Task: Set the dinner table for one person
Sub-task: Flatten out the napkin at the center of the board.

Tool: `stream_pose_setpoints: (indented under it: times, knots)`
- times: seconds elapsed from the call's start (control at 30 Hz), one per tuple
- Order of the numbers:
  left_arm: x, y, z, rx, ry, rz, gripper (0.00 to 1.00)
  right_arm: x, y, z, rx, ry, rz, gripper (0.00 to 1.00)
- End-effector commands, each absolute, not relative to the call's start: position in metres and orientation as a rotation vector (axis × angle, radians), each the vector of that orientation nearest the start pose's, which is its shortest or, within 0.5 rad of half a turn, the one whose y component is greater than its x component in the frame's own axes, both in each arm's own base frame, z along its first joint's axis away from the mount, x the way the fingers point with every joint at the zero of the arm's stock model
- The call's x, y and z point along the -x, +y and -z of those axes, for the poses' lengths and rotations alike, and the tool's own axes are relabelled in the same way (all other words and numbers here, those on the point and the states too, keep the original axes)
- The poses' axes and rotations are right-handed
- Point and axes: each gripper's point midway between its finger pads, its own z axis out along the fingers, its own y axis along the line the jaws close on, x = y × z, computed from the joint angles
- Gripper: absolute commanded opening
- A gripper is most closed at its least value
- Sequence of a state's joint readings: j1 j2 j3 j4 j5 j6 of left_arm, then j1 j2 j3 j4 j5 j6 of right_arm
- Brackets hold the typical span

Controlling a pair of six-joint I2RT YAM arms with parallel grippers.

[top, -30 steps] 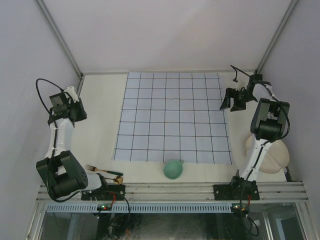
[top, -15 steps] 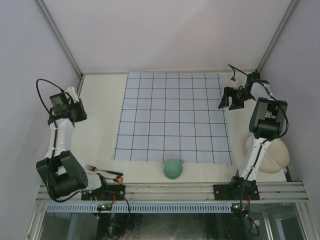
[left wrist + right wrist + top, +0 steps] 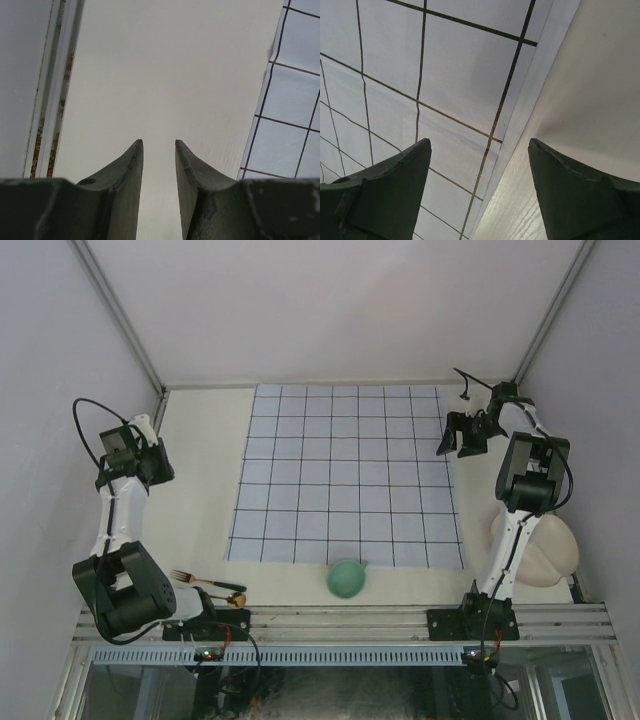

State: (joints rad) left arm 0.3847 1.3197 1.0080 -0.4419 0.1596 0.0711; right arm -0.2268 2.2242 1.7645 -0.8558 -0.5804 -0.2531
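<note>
The table (image 3: 200, 510), a broad, matte, cream-white rectangle, fills the floor of the walled cell in front of both arm bases. Over its middle a pale-blue cloth (image 3: 345, 475) with a dark grid is laid flat and square, its near edge short of the table's near edge. Nothing is seen on the cloth, so the setting is judged barely begun: only the mat is in place.

The pieces to be set lie along the near edge. A smooth, rounded green bowl (image 3: 346, 579) sits just off the cloth's near edge. A thin fork (image 3: 205, 582) with a dark handle and a small gold spoon (image 3: 236, 601) lie near the left base. A pale, rounded plate (image 3: 545, 555) is partly hidden behind the right arm. All are judged to need moving onto the cloth.

The left gripper (image 3: 159, 150) is held above bare table beside the cloth's left edge, its dark, tapered jaws slightly apart with nothing between them. The right gripper (image 3: 479, 145) hangs over the cloth's right edge, its jaws spread wide and empty.
</note>
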Motion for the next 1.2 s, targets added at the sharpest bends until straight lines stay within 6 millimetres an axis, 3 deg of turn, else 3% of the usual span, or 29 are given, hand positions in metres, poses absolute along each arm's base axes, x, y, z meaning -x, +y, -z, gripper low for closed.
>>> stream_pose_setpoints:
  times: [0.0,0.43,0.63,0.73,1.0,1.17]
  knots:
    - [-0.346,0.116,-0.177,0.276,2.228,-0.07,0.37,-0.466,-0.015,-0.047,0.157,2.641,-0.67,0.78]
    - [-0.347,0.115,-0.179,0.281,2.225,-0.063,0.37,-0.469,-0.007,-0.036,0.169,2.658,-0.684,0.77]
    - [-0.349,0.115,-0.181,0.281,2.22,-0.057,0.37,-0.471,0.003,-0.034,0.199,2.667,-0.684,0.69]
    - [-0.349,0.115,-0.182,0.281,2.218,-0.057,0.37,-0.472,0.005,-0.034,0.209,2.669,-0.675,0.58]
    - [-0.349,0.116,-0.184,0.277,2.217,-0.066,0.37,-0.478,0.006,-0.034,0.212,2.679,-0.706,0.14]
    - [-0.349,0.116,-0.183,0.28,2.221,-0.064,0.37,-0.486,0.002,-0.039,0.216,2.665,-0.675,0.01]
